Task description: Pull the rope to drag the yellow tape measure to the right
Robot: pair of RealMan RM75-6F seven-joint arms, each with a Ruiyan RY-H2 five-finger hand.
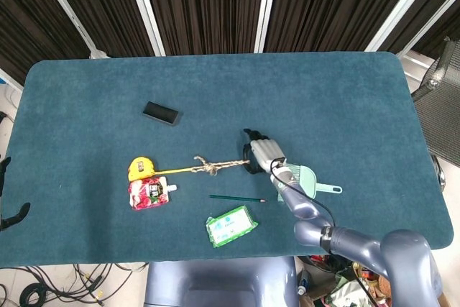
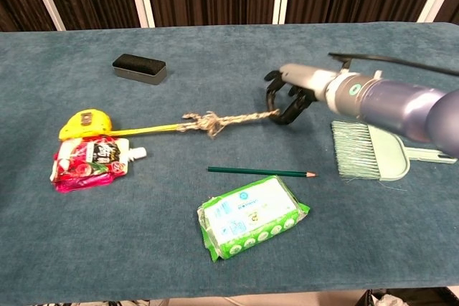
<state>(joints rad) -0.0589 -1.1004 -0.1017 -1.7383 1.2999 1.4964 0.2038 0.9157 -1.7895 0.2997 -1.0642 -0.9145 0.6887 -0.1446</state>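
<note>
The yellow tape measure (image 1: pixel 141 168) (image 2: pixel 85 122) lies left of centre, its yellow blade running right to a knotted tan rope (image 1: pixel 220 165) (image 2: pixel 216 121). My right hand (image 1: pixel 262 154) (image 2: pixel 288 97) grips the rope's right end, lifted a little off the cloth so the rope is taut. The left hand shows only at the left edge of the head view.
A red snack pouch (image 2: pixel 90 162) lies just in front of the tape measure. A green pencil (image 2: pixel 261 172) and a green wipes pack (image 2: pixel 251 216) sit below the rope. A mint brush lies right of the hand. A black eraser (image 2: pixel 139 69) rests at the back left.
</note>
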